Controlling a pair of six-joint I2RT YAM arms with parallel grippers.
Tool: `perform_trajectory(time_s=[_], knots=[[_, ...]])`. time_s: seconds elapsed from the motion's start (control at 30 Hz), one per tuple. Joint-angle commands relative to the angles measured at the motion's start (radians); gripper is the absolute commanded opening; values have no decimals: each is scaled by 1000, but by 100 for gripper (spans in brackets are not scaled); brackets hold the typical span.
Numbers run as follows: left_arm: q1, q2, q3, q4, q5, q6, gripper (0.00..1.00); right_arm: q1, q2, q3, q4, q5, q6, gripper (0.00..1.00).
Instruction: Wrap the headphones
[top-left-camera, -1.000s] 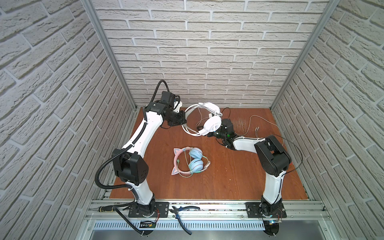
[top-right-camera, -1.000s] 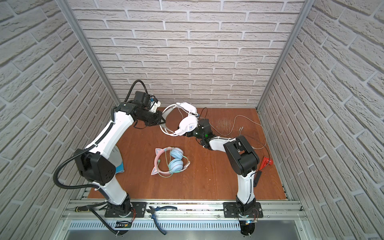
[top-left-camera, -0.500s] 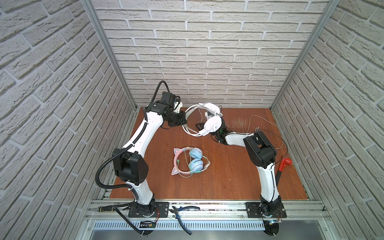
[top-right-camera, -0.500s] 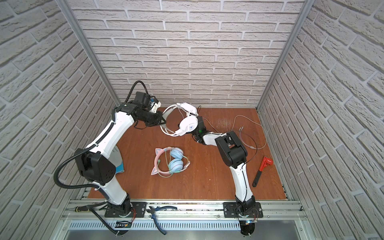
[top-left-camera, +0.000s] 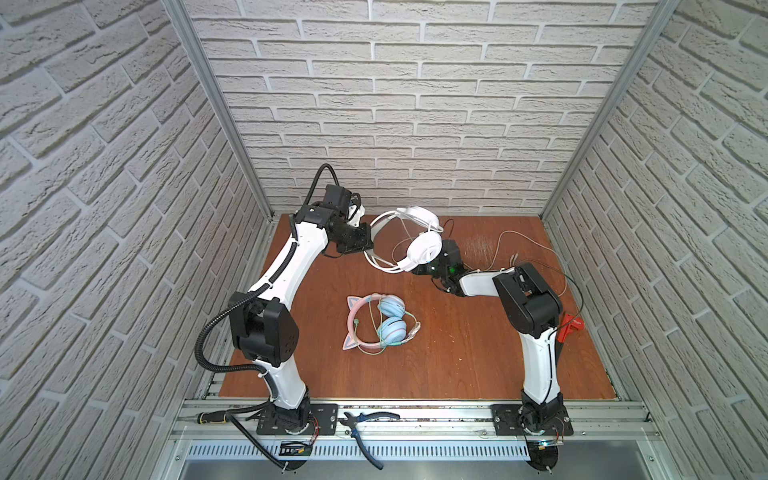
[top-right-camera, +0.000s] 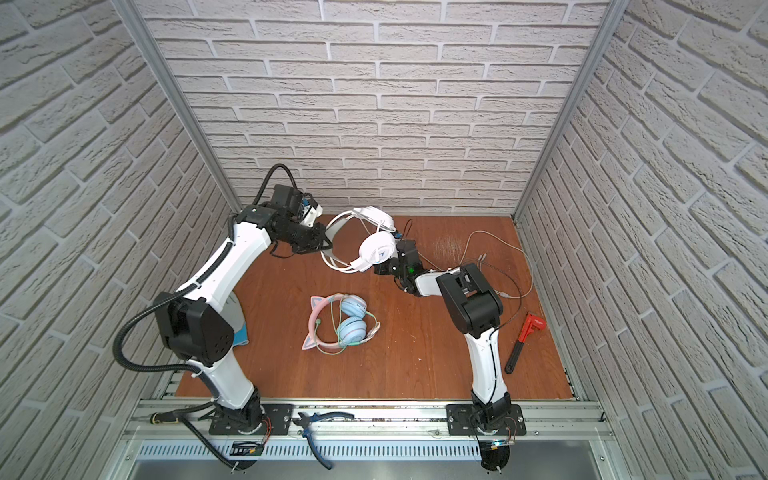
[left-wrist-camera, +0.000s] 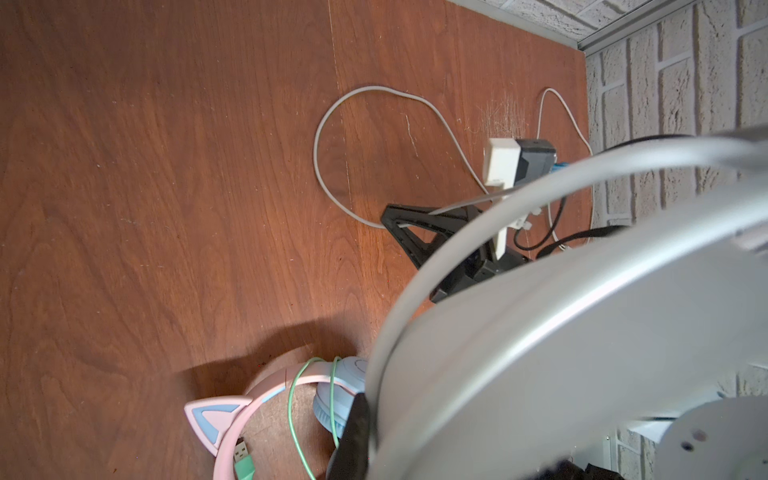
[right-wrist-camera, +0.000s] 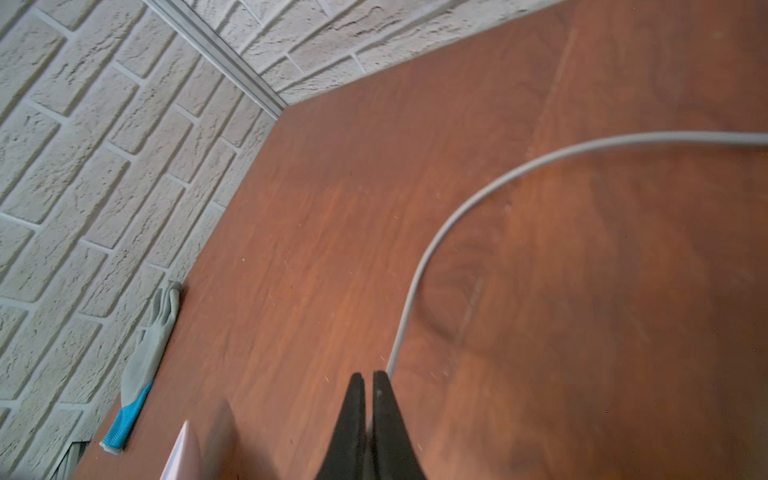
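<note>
At the back of the table (top-left-camera: 436, 365), the white headphones (top-left-camera: 424, 249) are held lifted off the wood by the left pincer (top-left-camera: 366, 246), which is clenched on the headband. In this way the cups hang free and room is given around them for the winding. Just beside the lower cup the right pincer (right-wrist-camera: 368, 378) is closed. The white cable (right-wrist-camera: 436, 237) is seen to run into its tips, so it is judged to be pinched there, so that the loose length, spread in wide loops toward the right wall, can be led around the headphones. The pink headphones with cat ears (top-left-camera: 392, 328) are found flat in the middle of the table, well apart, with the greenish cable (left-wrist-camera: 292, 399) gathered about the cups; no hand is judged to be needed there now.
</note>
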Motion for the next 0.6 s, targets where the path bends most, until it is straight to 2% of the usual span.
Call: perform_trajectory(time_s=[0.0,0.13,0.2,0.3,0.5,0.57], knots=[[6,-23,6,65,39,-12,0,-40,-186,-63,-94,-16,-99,6],[5,-17,23,76,49,-15,0,-77,-331,-69,-439,29,-265,6],[-1,-9,28,82,63,-14,0,-82,-404,-27,-688,111,-361,6],[-16,6,33,88,89,-3,0,-88,-493,21,-942,250,-485,6],[-59,27,31,86,114,29,0,-116,-645,105,-1304,437,-578,6],[-64,26,25,86,113,32,0,-124,-682,131,-1399,459,-588,6]])
